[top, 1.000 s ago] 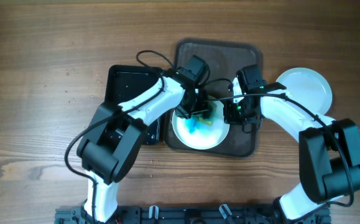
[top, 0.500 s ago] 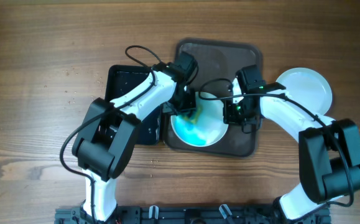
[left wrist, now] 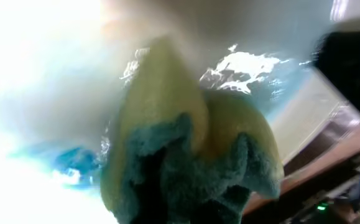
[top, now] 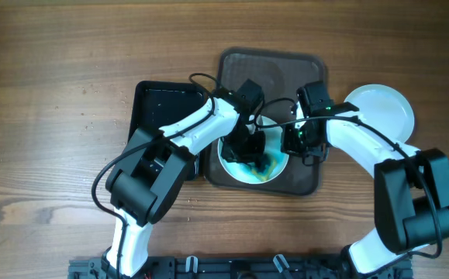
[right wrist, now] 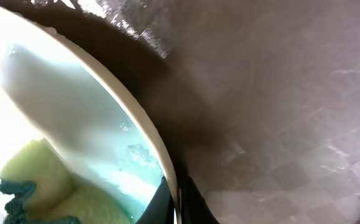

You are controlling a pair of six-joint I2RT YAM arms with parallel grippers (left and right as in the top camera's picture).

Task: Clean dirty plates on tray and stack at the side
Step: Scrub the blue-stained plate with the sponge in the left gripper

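A wooden table [top: 53,77], dark brown tray [top: 286,66]; left fingers [top: 247,142] clamp yellow sponge [left wrist: 167,93] on blue-smeared white plate [top: 233,164], right fingers [right wrist: 198,205] pinch its rim

We reach both arms inward from the near edge, elbows bent outward; our left gripper [top: 255,153] and right gripper [top: 291,141] are clamped, side by side.

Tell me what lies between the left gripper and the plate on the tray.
A yellow-green sponge with a teal face, held by the left gripper against the smeared plate. The left wrist view shows it best.
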